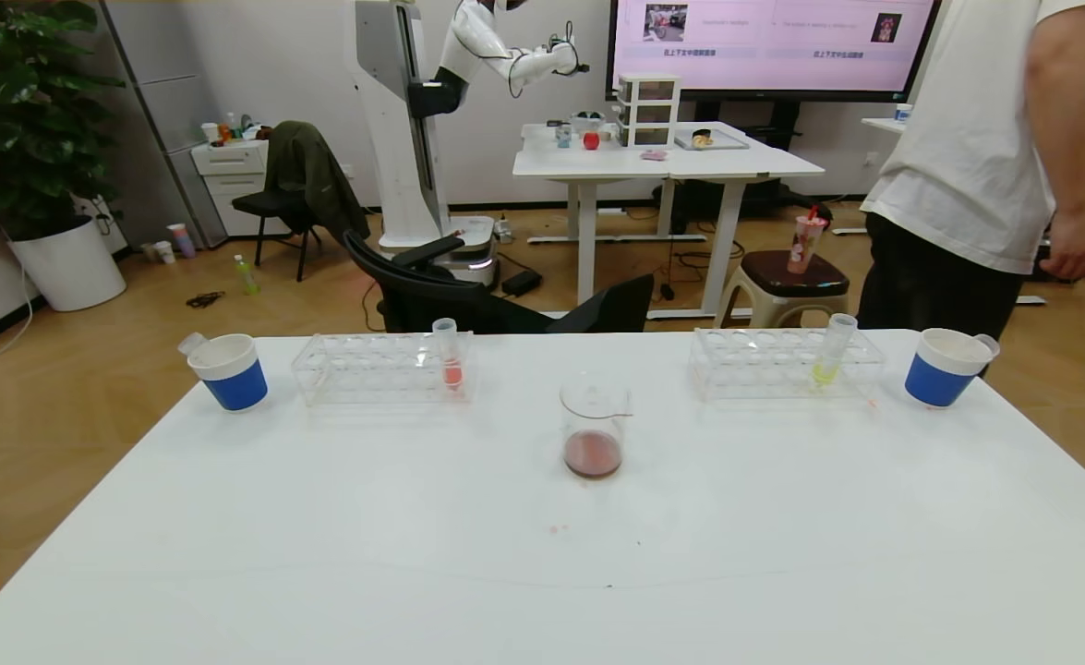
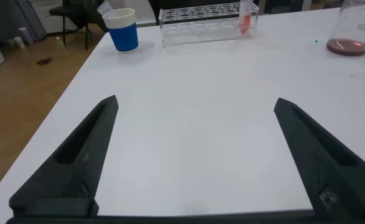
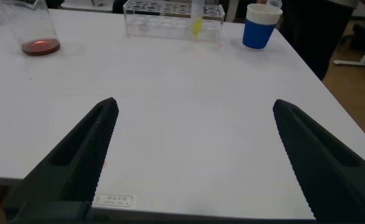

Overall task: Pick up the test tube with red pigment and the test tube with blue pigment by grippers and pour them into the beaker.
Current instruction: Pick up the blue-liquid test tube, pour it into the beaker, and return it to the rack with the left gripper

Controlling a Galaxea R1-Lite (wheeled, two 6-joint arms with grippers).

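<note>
Grippers are sitting out of my head view; left gripper and right gripper are gaping, fingertips cropped.

Clear glass beaker upright mid-table, toward the far edge, dark reddish-brown liquid at bottom; vivid red tube in the left rack, no blue tube identifiable.

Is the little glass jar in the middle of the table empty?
No. The small clear glass beaker stands upright on the white table with a shallow layer of dark reddish-brown liquid at its bottom; most of it is empty.
</note>
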